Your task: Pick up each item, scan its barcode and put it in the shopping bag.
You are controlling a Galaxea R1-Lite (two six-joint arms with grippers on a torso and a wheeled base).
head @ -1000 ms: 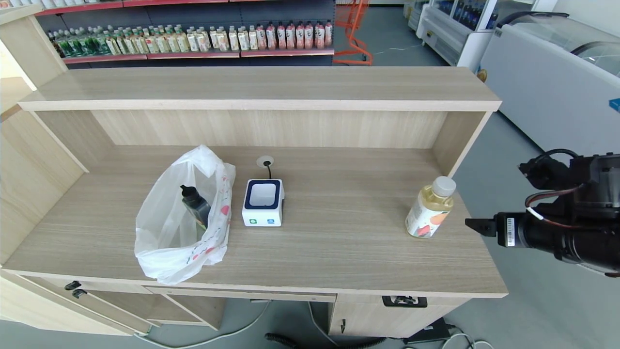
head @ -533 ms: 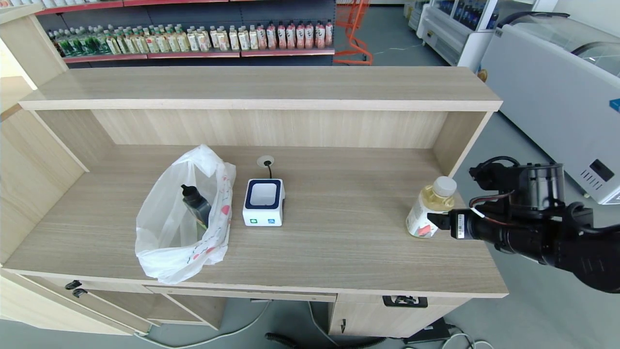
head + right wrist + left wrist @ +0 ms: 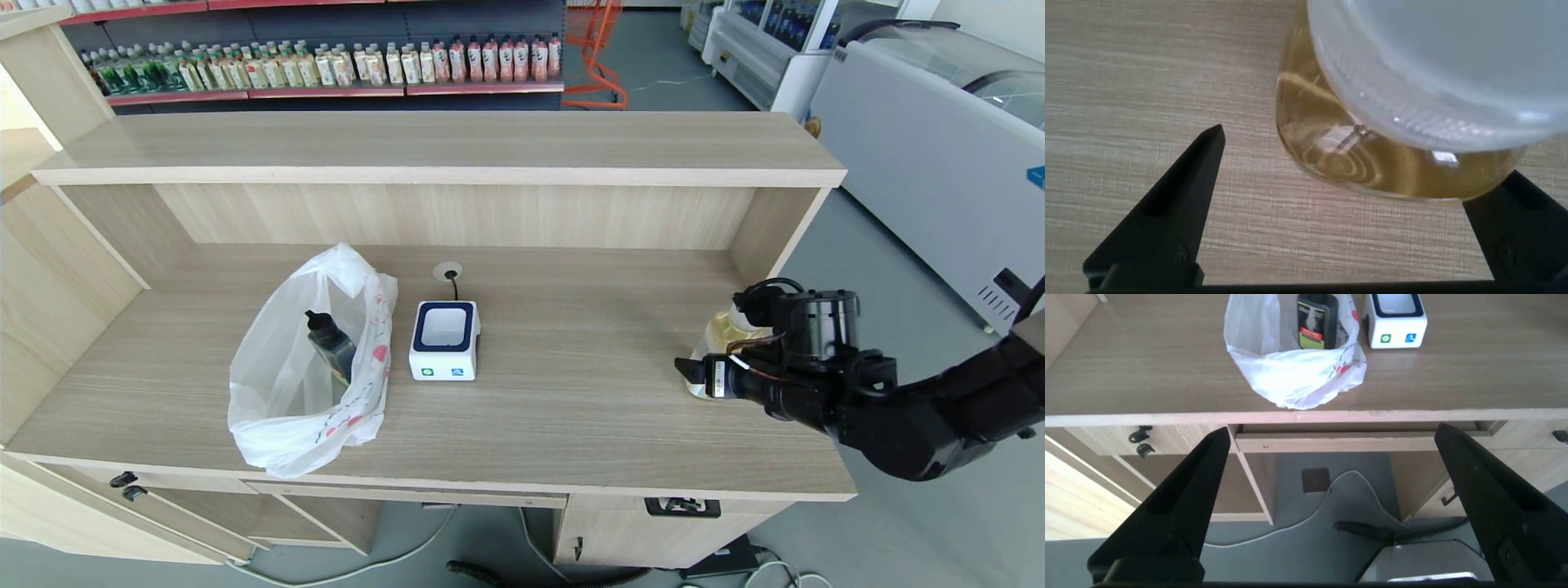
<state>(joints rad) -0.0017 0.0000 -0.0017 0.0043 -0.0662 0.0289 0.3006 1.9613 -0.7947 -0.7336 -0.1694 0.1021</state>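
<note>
A bottle (image 3: 718,336) of pale yellow drink with a white cap (image 3: 1437,57) stands upright near the counter's right end. My right gripper (image 3: 709,361) is at the bottle, open, with one finger (image 3: 1167,220) on each side of its body (image 3: 1372,155) and a gap left between. A white plastic shopping bag (image 3: 277,392) sits open on the counter's left part, with a dark bottle (image 3: 331,347) inside. The white barcode scanner (image 3: 443,340) stands just right of the bag. My left gripper (image 3: 1333,434) hangs open in front of and above the counter edge, holding nothing.
The counter (image 3: 571,408) has a raised back wall and shelf (image 3: 441,147) and a side wall at the right. The scanner's cable runs to a hole (image 3: 446,271) behind it. The bottle stands close to the counter's right edge.
My right arm has swung left from beyond the counter's right edge to the bottle, and its fingers now straddle it. Bottle, bag and scanner have not moved.
</note>
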